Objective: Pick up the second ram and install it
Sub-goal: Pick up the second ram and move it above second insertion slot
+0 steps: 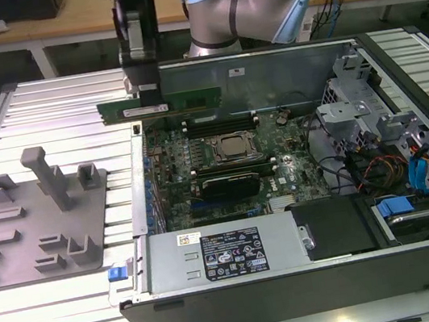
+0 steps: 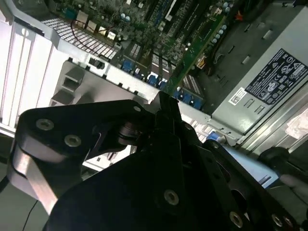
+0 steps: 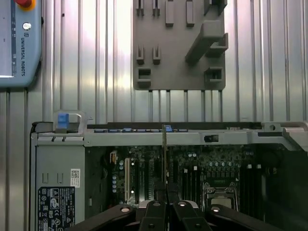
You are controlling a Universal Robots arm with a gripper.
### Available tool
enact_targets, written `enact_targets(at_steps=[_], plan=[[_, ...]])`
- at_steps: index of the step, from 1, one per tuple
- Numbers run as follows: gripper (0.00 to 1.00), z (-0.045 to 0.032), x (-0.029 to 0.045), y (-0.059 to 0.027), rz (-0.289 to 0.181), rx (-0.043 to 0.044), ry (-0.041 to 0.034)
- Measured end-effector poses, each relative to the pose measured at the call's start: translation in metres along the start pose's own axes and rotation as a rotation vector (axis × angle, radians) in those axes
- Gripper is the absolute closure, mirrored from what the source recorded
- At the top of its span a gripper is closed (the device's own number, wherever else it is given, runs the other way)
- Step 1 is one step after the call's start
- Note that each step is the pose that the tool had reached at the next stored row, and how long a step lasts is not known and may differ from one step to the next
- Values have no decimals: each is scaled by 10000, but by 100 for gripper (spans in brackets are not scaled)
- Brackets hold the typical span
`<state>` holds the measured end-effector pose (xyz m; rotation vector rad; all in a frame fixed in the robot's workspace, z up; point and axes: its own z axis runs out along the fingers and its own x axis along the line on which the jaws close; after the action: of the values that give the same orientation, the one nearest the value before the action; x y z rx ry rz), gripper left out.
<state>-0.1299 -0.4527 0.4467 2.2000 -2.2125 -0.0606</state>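
The second ram (image 1: pixel 188 100) is a long, thin green stick held level above the back left part of the open computer case (image 1: pixel 300 286). My gripper (image 1: pixel 146 90) is shut on it, gripping near its middle. In the first wrist view the ram (image 3: pixel 164 154) shows edge-on, running out from the shut fingers (image 3: pixel 156 209) over the motherboard (image 3: pixel 192 168). The second wrist view shows its green edge (image 2: pixel 192 60) reaching out past the gripper (image 2: pixel 166 103). Below it lie the black memory slots (image 1: pixel 217 124) and the silver CPU (image 1: pixel 235 148).
A grey fixture plate (image 1: pixel 36 222) with upright holders lies on the ribbed table at the exterior view's left. The case holds a power supply (image 1: pixel 221 254), a drive bay (image 1: pixel 355 118) and cables (image 1: pixel 379 167). A teach pendant (image 3: pixel 19 43) rests on the table.
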Motion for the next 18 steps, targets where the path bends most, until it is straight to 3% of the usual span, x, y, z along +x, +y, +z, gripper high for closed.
enact_targets(at_steps=[6,9,13,16,18], plan=[[91,-11,-1,-256,-1,-2,0],[91,-20,-2,-473,0,-5,0],[91,-28,-3,-661,-1,-7,0],[91,-33,-3,-762,-1,-9,1],[91,-27,-4,-770,0,-7,-5]])
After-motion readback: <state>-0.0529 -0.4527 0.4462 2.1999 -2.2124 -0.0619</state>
